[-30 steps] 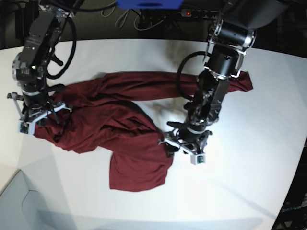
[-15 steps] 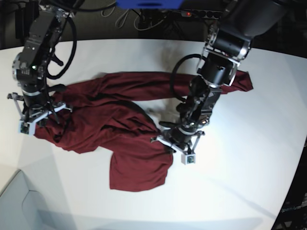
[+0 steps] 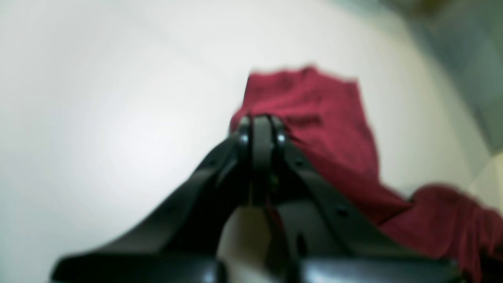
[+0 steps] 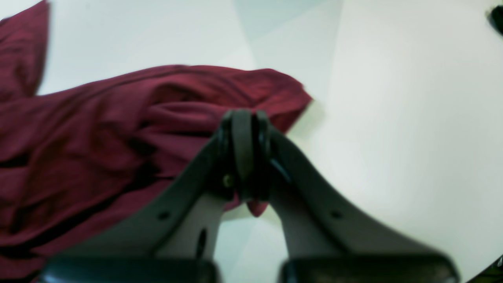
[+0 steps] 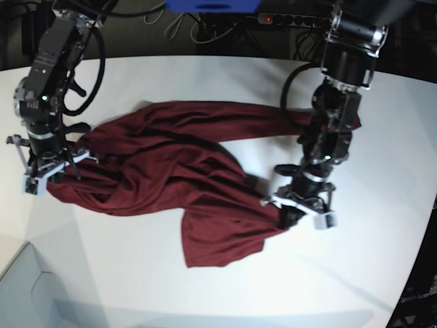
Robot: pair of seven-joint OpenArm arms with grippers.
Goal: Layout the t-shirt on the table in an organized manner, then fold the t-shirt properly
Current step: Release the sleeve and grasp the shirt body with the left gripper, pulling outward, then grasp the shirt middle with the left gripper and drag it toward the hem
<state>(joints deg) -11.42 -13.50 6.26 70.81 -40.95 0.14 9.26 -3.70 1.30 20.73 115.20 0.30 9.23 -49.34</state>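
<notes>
Two robot arms each pinch an edge of one dark maroon t-shirt [image 5: 171, 178], which lies rumpled and stretched across the middle of the white table [image 5: 205, 294]. Left gripper [image 5: 300, 213], on the right in the base view, is clamped on the fabric's near right edge. Right gripper [image 5: 48, 171] is clamped on the shirt's far left edge.

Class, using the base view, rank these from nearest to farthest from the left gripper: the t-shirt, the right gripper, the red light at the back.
1. t-shirt: pinched in the left gripper.
2. red light: behind, beyond the table's far edge.
3. right gripper: opposite side, on the shirt's other end.
</notes>
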